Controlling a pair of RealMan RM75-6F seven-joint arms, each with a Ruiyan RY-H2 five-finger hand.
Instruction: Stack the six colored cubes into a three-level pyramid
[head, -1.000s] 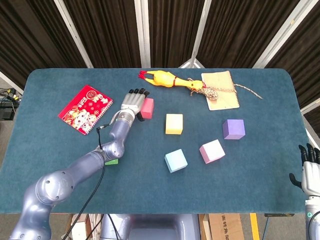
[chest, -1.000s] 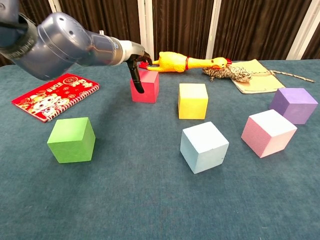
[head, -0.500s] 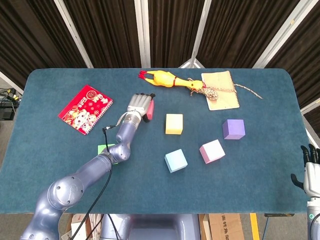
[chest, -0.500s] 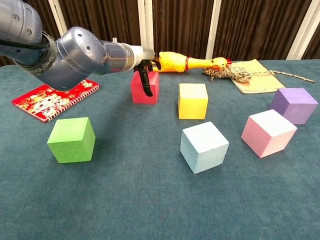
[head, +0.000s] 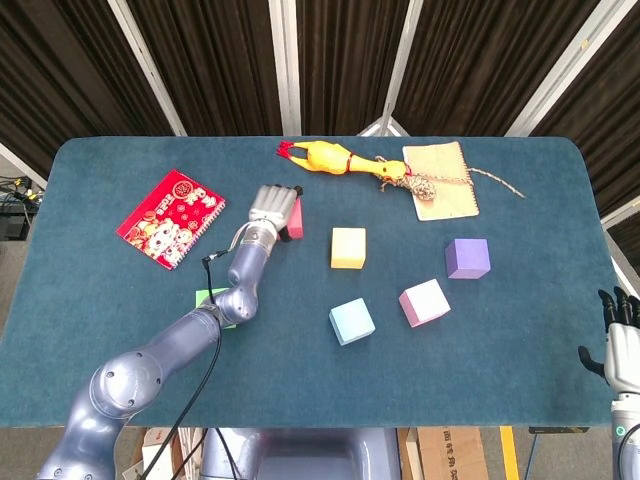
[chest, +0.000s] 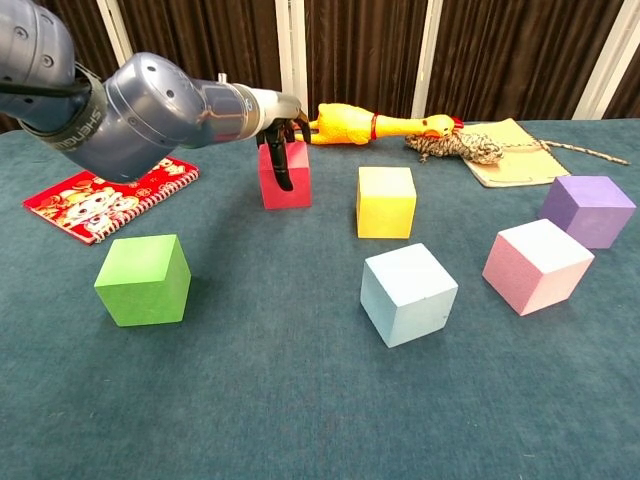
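Observation:
My left hand (head: 272, 208) lies over the red cube (chest: 285, 178) at the back left, its thumb down the cube's front face and its other fingers at the far side, gripping it. The head view shows only a sliver of this red cube (head: 296, 220). The green cube (chest: 143, 279) sits near left, partly hidden by my arm in the head view. Yellow cube (head: 348, 247), light blue cube (head: 351, 321), pink cube (head: 424, 302) and purple cube (head: 467, 257) each stand apart on the cloth. My right hand (head: 622, 340) hangs empty off the table's right edge, fingers apart.
A red spiral notebook (head: 170, 218) lies at the back left. A rubber chicken (head: 340, 160) and a tan notepad (head: 440, 180) with a rope toy (chest: 455, 147) lie along the back, just behind the cubes.
My left hand has slid over the red cube and closed its fingers on it; the cube has shifted slightly left. The right hand has hardly moved.

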